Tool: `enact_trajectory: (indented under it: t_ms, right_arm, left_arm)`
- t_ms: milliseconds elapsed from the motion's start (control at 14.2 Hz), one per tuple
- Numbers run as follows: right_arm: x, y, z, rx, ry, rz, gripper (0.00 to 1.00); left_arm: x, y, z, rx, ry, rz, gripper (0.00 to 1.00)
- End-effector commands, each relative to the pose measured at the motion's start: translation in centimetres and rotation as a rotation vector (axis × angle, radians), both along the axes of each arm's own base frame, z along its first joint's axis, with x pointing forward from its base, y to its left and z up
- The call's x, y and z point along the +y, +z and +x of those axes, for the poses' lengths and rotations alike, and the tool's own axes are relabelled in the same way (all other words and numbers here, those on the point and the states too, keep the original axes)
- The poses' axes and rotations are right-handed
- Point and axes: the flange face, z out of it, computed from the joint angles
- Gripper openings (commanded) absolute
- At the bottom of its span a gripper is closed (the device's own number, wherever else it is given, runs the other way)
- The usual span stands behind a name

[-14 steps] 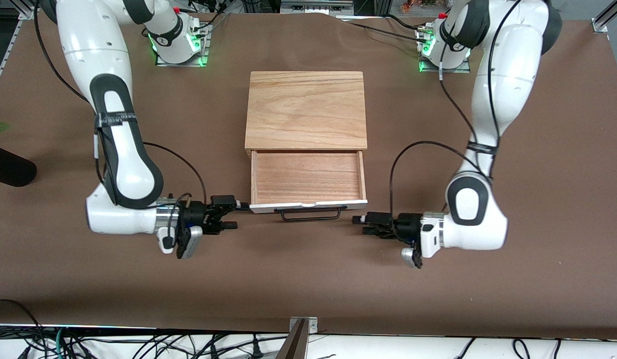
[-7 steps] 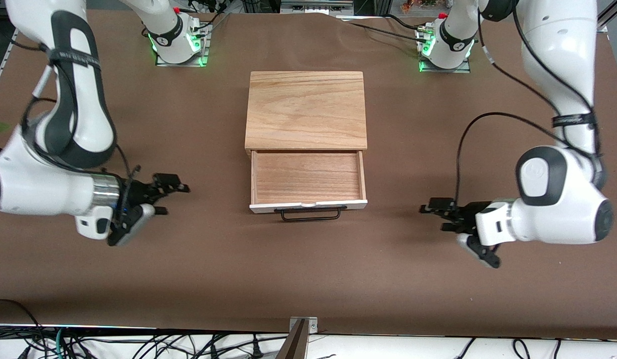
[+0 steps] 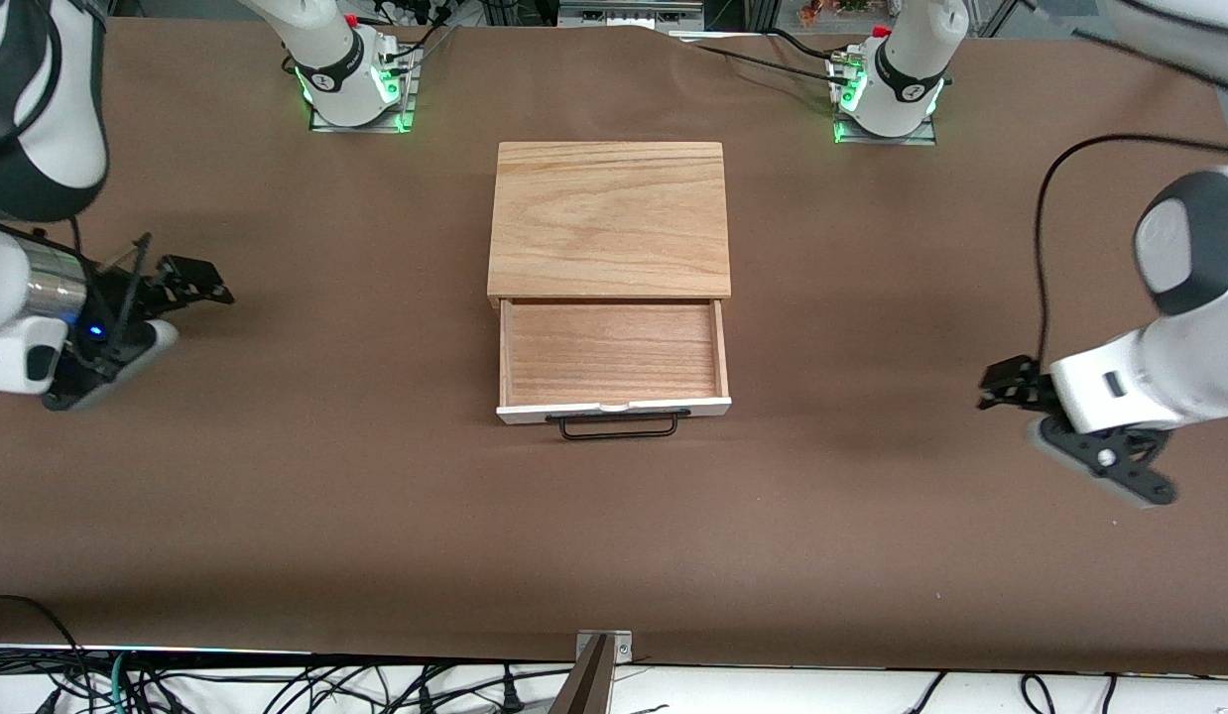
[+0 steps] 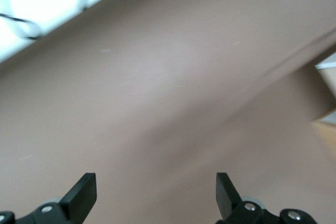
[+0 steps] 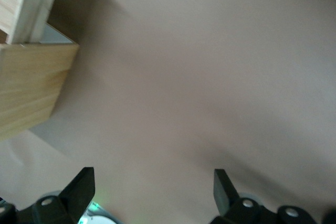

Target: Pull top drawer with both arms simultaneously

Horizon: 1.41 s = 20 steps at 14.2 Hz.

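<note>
Front view: the top drawer point(image 3: 614, 357) stands pulled out of the cabinet point(image 3: 610, 218) at the middle of the table point(image 3: 614, 535), its reddish-brown inside bare, its white front panel turned to the front camera and the black bar handle point(image 3: 616, 426) on that panel; the cabinet's oak-grain top lies just above it in the view; the left gripper point(image 3: 1001, 385) hangs over bare table toward the left arm's end, well apart from the drawer, holding nothing; the right gripper point(image 3: 199, 280) hangs over bare table toward the right arm's end, likewise well apart from the drawer and holding nothing; the two arm bases with green lights stand along the top edge

Left wrist view: the left gripper's two black fingers point(image 4: 81, 195) are spread wide with only brown table surface between them; a pale corner of the cabinet point(image 4: 328, 93) shows at the picture's edge, well away from the fingers

Right wrist view: the right gripper's fingers point(image 5: 79, 190) are also spread wide over bare brown table, nothing between them; a light wood corner of the cabinet point(image 5: 31, 85) shows well away from them
</note>
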Motion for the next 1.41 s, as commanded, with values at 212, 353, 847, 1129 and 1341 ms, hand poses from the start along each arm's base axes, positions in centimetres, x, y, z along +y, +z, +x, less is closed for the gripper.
enact_trajectory:
  t_ms: [212,353,847,1129,1341]
  right_arm:
    - [-1.0,1.4,-5.7,0.038,-0.196,-0.094,1.00]
    - [-3.3,1.7,-7.4,-0.031,-0.295,-0.095,1.00]
    - [-6.0,4.6,-9.6,-0.120,-0.536,-0.163,1.00]
    - [-6.1,5.1,-9.3,-0.125,-0.546,-0.159,1.00]
    - [-6.1,5.0,-8.9,-0.128,-0.540,-0.158,1.00]
  left_arm:
    - [3.2,6.6,-5.3,0.008,0.298,0.048,1.00]
    - [3.3,8.0,-7.4,0.036,0.449,0.032,1.00]
    - [4.7,8.1,-12.6,0.112,0.540,-0.062,1.00]
    - [3.2,7.8,-12.5,0.135,0.566,-0.044,1.00]
    - [3.0,7.6,-12.5,0.140,0.558,-0.039,1.00]
